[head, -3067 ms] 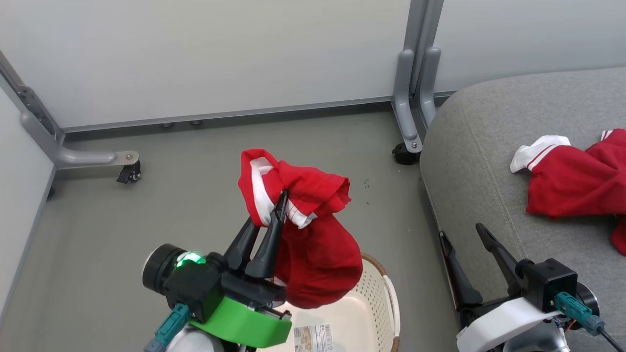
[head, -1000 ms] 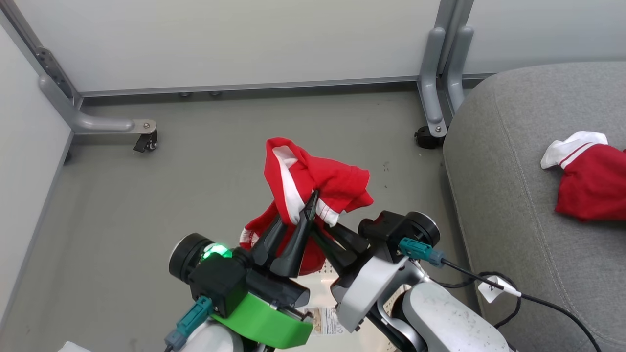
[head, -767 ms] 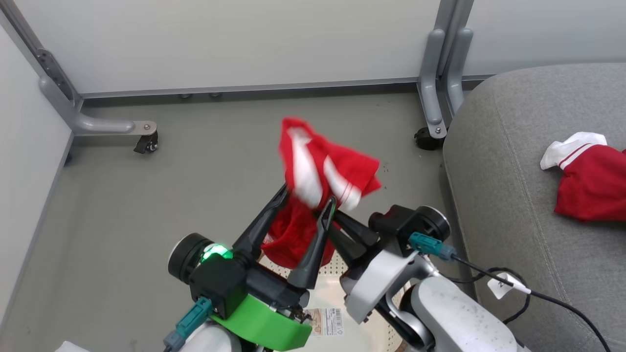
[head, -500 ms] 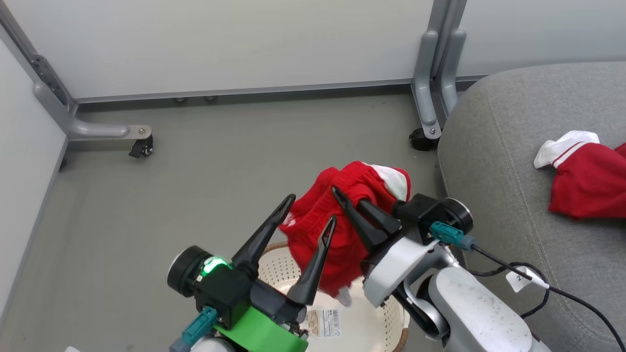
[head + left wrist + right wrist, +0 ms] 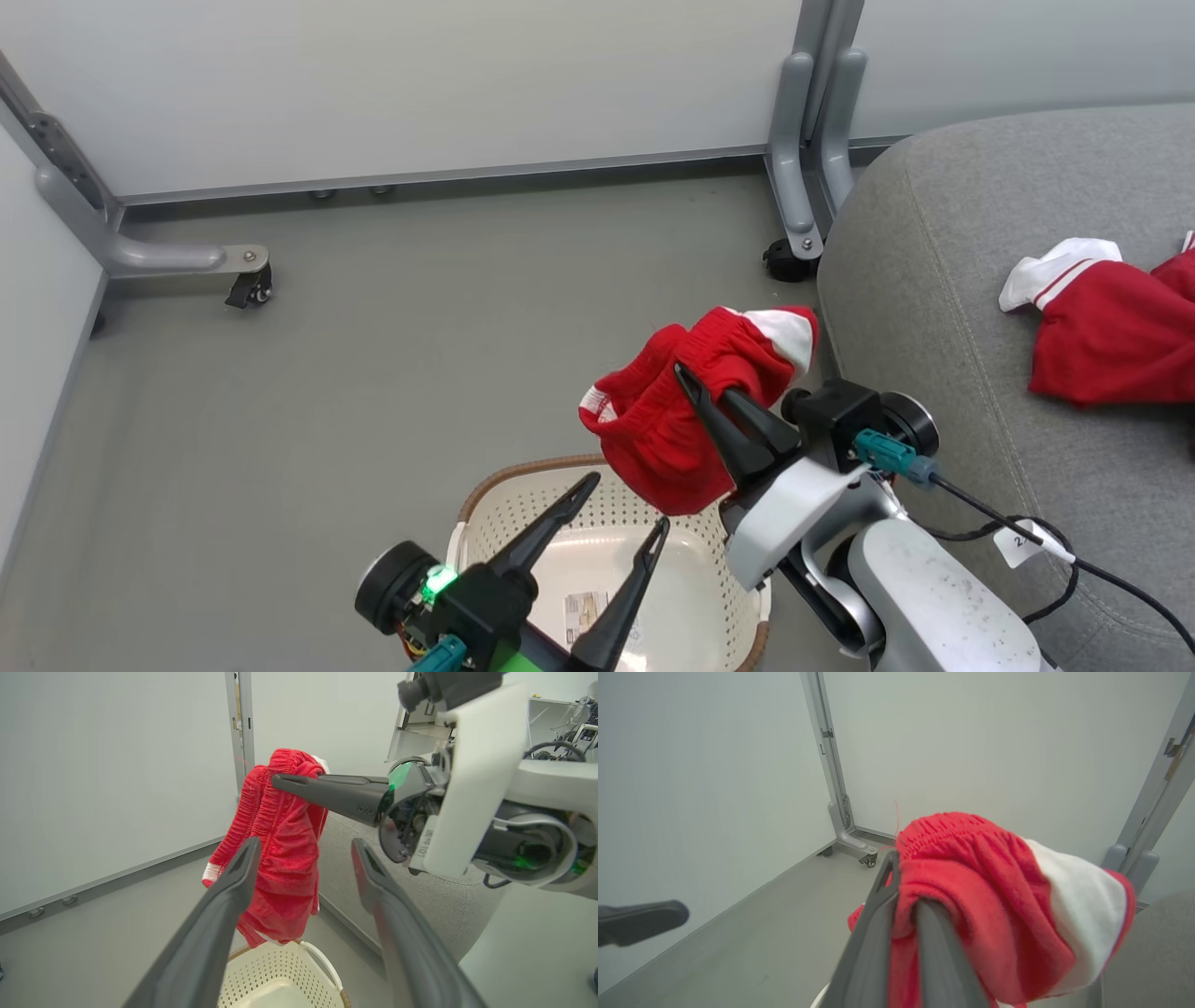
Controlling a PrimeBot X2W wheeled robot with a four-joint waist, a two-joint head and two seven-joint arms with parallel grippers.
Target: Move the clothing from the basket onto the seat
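Just handed across, arm to arm. A second ago pinched in the left gripper (image 5: 627, 501); now released there, its two long dark fingers spread wide and empty at the lower centre of the head view, over the cream-white perforated plastic basket with the brown braided rim (image 5: 485, 481).

Taken instead by the right gripper (image 5: 700, 392), fingers closed tight on the bright red soft garment with white trim (image 5: 672, 439), a little right of centre in the head view. Hanging free, draped over those dark fingers, above the basket's far right edge and clear of it, just short of the large grey woven-fabric seat cushion (image 5: 934, 280) at the right of the frame. Not yet on the seat.

Already lying on that cushion, at the far right edge: another red garment with a white cuff (image 5: 1102, 336). Inside the basket, pale bottom and paper label (image 5: 583, 611) in sight, no red cloth seen, part hidden behind the left gripper.

Judged from this: lifting done, load switched to the arm nearer the seat. Probably left to do: a swing rightward over the cushion, then a release.
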